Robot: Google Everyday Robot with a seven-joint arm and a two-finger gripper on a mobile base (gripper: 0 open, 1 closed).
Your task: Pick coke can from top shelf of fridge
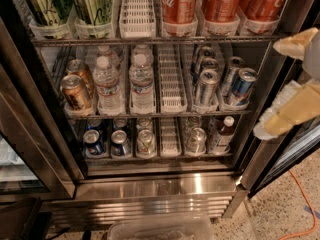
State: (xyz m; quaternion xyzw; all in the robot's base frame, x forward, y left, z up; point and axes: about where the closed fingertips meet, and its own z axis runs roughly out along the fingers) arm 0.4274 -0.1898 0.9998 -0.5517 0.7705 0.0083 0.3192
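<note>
The fridge (165,186) stands open in front of me. On the top shelf (150,41) three red coke cans stand at the right, the nearest at the front (179,3), with two more (223,1) (267,2) beside it; their tops are cut off by the frame. Green-gold cans (91,3) stand at the left of the same shelf, and a white lane tray (137,11) between them holds nothing. My gripper (267,86) is at the right edge, outside the cabinet, below and right of the coke cans. Its two pale fingers are spread apart and hold nothing.
The middle shelf holds copper-brown cans (75,91), water bottles (142,81) and silver-blue cans (206,86). The bottom shelf holds several small cans (120,143) and a bottle (222,134). The glass door (25,149) is at the left. An orange cable (302,204) lies on the floor.
</note>
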